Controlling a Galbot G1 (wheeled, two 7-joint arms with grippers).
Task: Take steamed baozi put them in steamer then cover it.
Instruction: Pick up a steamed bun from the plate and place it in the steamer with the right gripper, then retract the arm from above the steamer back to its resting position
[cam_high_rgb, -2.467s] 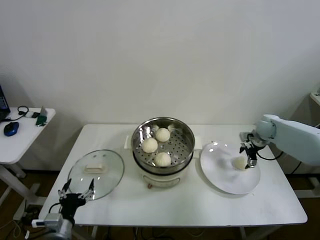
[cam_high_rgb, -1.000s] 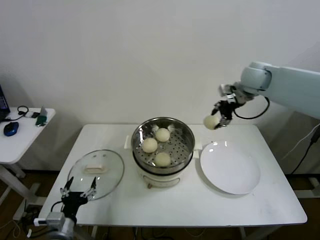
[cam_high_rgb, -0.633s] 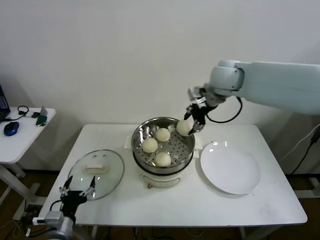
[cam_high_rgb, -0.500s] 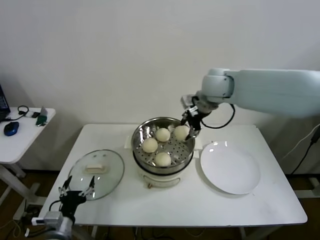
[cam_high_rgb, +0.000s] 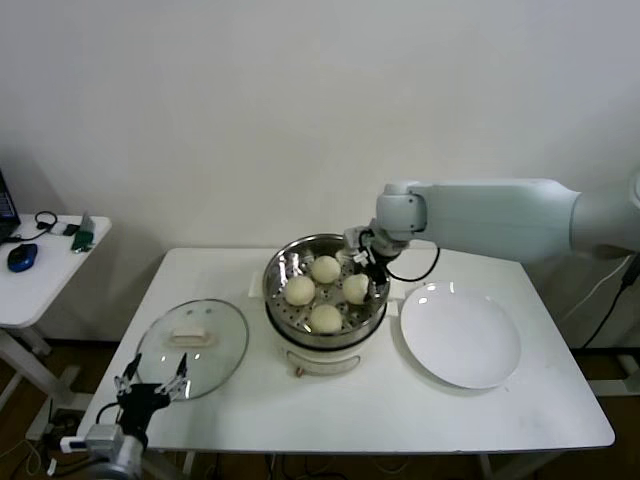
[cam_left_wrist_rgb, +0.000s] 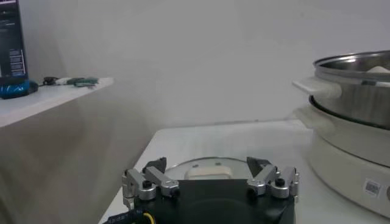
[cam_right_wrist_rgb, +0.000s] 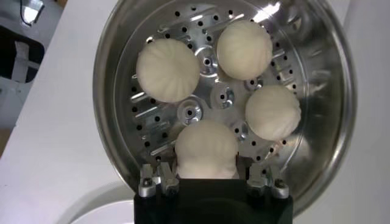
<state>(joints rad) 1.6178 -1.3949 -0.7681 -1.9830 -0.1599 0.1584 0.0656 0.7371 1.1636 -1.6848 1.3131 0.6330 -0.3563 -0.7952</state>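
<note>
The steamer (cam_high_rgb: 278, 277) stands mid-table on its white base, with four baozi on its perforated floor. Three lie free (cam_high_rgb: 325, 268) (cam_high_rgb: 299, 290) (cam_high_rgb: 325, 318). My right gripper (cam_high_rgb: 362, 264) reaches down inside the basket, opening around the fourth baozi (cam_high_rgb: 356, 288), which sits level with the others. In the right wrist view this baozi (cam_right_wrist_rgb: 206, 149) fills the gap between the fingers (cam_right_wrist_rgb: 163, 180), inside the steamer (cam_right_wrist_rgb: 116, 91). The cover (cam_high_rgb: 215, 355) lies flat on the table to the left. My left gripper (cam_high_rgb: 152, 385) hangs open and empty at the front edge, just before the cover (cam_left_wrist_rgb: 183, 167).
A bare white plate (cam_high_rgb: 460, 340) lies on the table to the right of the steamer. A small side table (cam_high_rgb: 40, 270) with a few small items stands at the far left. The steamer's side (cam_left_wrist_rgb: 359, 79) shows in the left wrist view.
My right gripper lifted the last baozi off the plate, carried it left over the steamer and lowered it to the basket floor. The left arm stayed still.
</note>
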